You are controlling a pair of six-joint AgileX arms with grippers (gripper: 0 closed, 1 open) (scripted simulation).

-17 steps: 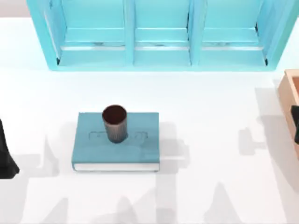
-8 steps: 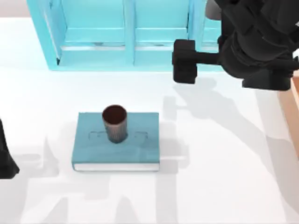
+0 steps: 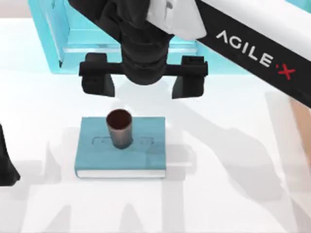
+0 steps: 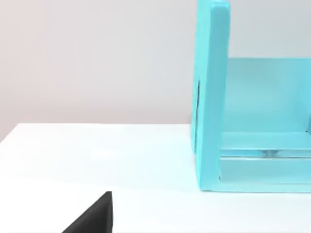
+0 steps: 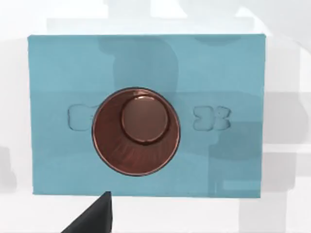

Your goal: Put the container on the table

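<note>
The right gripper (image 3: 144, 82) hung above the table (image 3: 233, 160), its two black fingers (image 3: 97, 80) spread wide apart with nothing between them, touching neither the cup nor the book. In the top view it appeared just beyond the far edge of the teal hardcover book (image 3: 121, 150), in front of the light-blue shelf cabinet (image 3: 53, 43), with its arm reaching in from the upper right. The container (image 3: 119, 127), a small dark reddish-brown ribbed cup, stood upright on the book's cover, near the middle. The right wrist view looked straight down into the cup (image 5: 136, 131), its round rim and flat bottom visible, sitting between two embossed marks on the book (image 5: 233, 73), with white tabletop (image 5: 146, 213) around the cover. The left arm (image 3: 6, 162) sat parked at the table's left edge; I could not tell how its jaws stood.
</note>
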